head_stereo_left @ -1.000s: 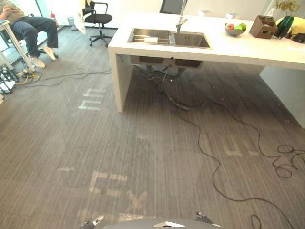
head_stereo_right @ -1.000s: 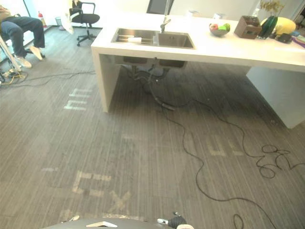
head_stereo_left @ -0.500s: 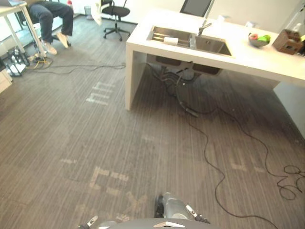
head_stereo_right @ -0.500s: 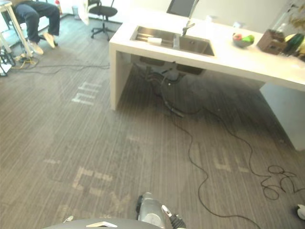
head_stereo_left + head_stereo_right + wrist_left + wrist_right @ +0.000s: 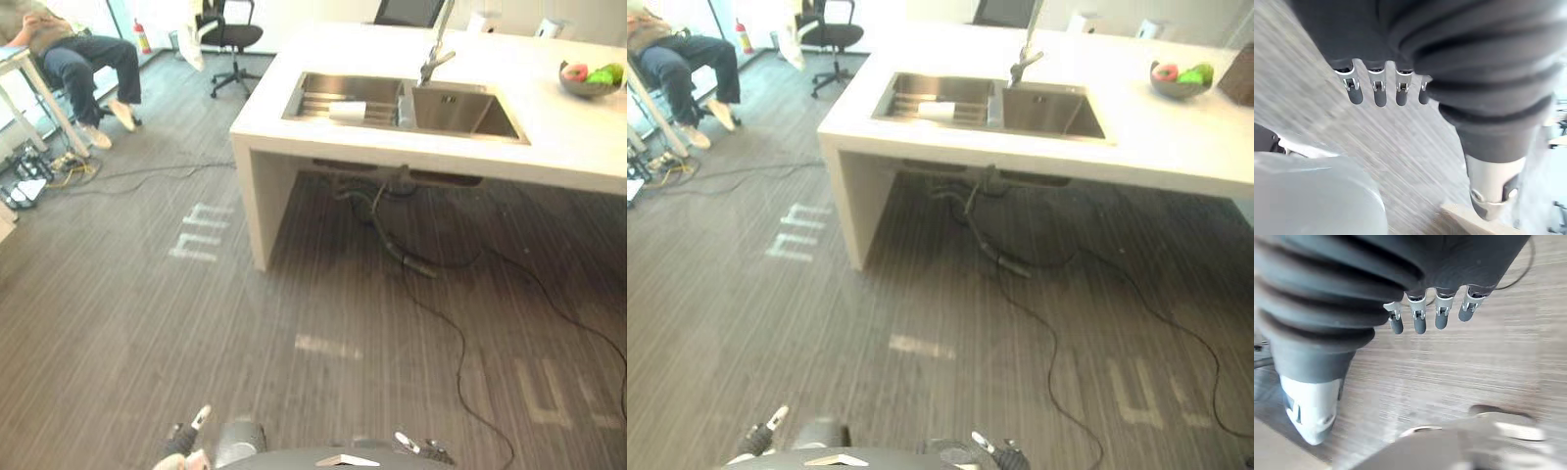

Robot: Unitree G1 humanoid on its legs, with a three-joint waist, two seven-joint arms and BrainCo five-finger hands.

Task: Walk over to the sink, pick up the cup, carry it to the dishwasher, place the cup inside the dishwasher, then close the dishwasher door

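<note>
In the left eye view we see a white counter (image 5: 294, 137) with a sink (image 5: 470, 117) set near its left end. The white cup (image 5: 346, 111) lies on its side in the basin closer to that end, a fruit bowl (image 5: 586, 80) stands toward the counter's right edge, and a person (image 5: 78, 59) sits far off on the left. In the left wrist view our left hand (image 5: 1380, 93) hangs over the floor (image 5: 1415, 147) with fingers straight and released, grasping nothing, and in the right wrist view our right hand (image 5: 1419, 322) is the same, fingers loose and empty.
</note>
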